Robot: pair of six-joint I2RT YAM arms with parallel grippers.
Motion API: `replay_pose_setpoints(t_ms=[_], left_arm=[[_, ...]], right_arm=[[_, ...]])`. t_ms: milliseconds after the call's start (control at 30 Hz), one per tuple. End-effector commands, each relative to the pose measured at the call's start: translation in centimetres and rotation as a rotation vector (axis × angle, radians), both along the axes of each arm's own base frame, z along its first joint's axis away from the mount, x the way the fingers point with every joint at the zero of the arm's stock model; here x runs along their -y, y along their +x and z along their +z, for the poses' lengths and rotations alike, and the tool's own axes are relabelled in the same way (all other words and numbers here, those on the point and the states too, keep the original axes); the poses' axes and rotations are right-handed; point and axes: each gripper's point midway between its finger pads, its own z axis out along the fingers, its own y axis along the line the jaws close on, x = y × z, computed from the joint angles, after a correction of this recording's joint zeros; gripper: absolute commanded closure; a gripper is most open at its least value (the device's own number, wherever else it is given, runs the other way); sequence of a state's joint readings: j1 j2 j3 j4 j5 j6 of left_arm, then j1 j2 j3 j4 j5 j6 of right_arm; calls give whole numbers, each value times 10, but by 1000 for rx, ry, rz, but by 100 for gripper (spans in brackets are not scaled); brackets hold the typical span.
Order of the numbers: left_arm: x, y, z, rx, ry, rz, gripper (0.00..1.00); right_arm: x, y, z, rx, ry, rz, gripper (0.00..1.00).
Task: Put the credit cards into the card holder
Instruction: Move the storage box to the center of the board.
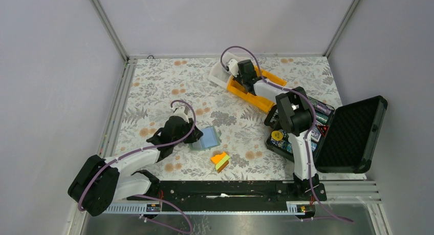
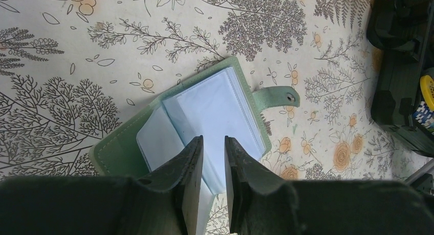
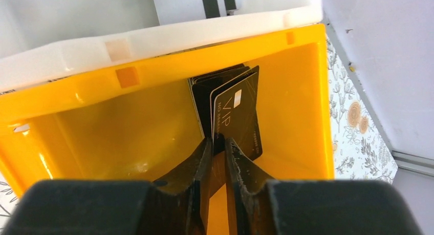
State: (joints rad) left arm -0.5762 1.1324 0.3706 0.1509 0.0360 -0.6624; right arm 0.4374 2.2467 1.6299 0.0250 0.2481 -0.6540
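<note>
Top view: card holder (image 2: 215, 107) lies open and flat on the floral table (image 1: 164, 81), just at 7 o'clock from centre, light-blue clear pockets up, snap strap (image 2: 279, 97) sticking out at 3 o'clock in the left wrist view. Left gripper (image 2: 213, 139) sits over the pockets from 8–9 o'clock with its jaws narrowly parted. Cannot tell if they pinch a pocket leaf or only rest on it. Right gripper (image 3: 217, 139) is down inside the yellow bin (image 3: 302, 91) at 12–1 o'clock on the table, with the white bin (image 3: 153, 40) touching its far side. Its jaws are clamped on the bottom edge of a black card (image 3: 240, 117) marked VIP, which stands on edge and tilted. More dark cards (image 3: 202, 91) are stacked behind it against the bin's far wall. Wedge block (image 1: 220, 161) is at 5 o'clock, near the holder. Open black case (image 1: 353, 132) with chips (image 1: 278, 135) is at 3–4 o'clock.
</note>
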Motion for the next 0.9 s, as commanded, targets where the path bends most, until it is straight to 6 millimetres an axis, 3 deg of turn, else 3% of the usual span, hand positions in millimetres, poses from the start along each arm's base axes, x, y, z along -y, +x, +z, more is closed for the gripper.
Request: replay_pose_setpoints(t_ms=[0, 367, 533, 767, 867], left_arm=[[6, 7, 14, 52, -47, -5, 76], [5, 6, 16, 56, -54, -3, 76], [5, 6, 17, 59, -55, -2, 76], [6, 6, 20, 62, -65, 0, 76], [5, 6, 20, 64, -63, -3, 76]], right_arm=[[8, 1, 44, 88, 10, -31, 100], [35, 7, 83, 265, 4, -193, 100], [32, 3, 102, 276, 84, -224, 100], [19, -1, 106, 183, 175, -210, 100], [15, -5, 95, 89, 207, -188, 100]])
